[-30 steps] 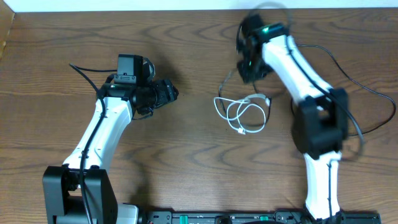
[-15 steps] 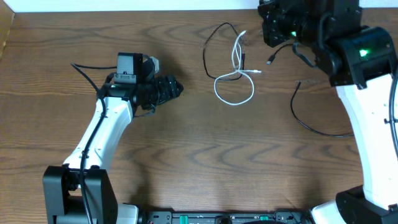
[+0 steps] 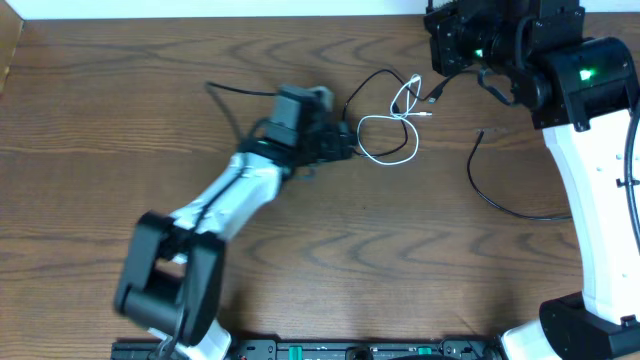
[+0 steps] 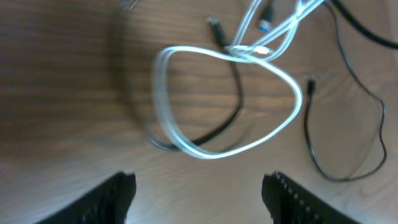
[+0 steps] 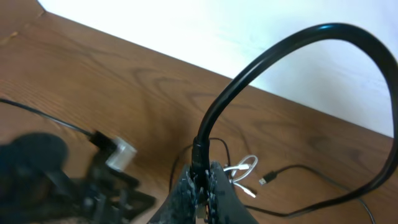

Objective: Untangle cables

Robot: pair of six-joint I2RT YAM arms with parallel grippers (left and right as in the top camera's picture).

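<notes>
Two robot arms work over a brown wooden table (image 3: 80,120): the left arm (image 3: 230,190) stretches from the lower left towards the centre of the overhead frame, and the right arm (image 3: 600,200) rises along the right edge to the upper right corner. The left gripper (image 4: 202,198) hangs just left of the tangle with its fingers spread wide and nothing between them; in its wrist view they frame the bare wood below the cords. The right gripper (image 5: 202,190) has its fingers pressed together on the black cable (image 3: 370,80), which rises from between them in its wrist view, arches overhead and drops out at the right edge. The cables lie in the upper middle of the table, between the two grippers. The white cable (image 4: 163,93) forms one open loop lying flat, its strands gathering into a knot at the loop's top and running on towards the upper right. The black cable crosses through that loop, passing under the knot. A thin black stretch (image 3: 500,200) curves alone to the right of the tangle; whether it belongs to the same cord cannot be told. A small black plug (image 4: 214,25) lies just above the knot.
</notes>
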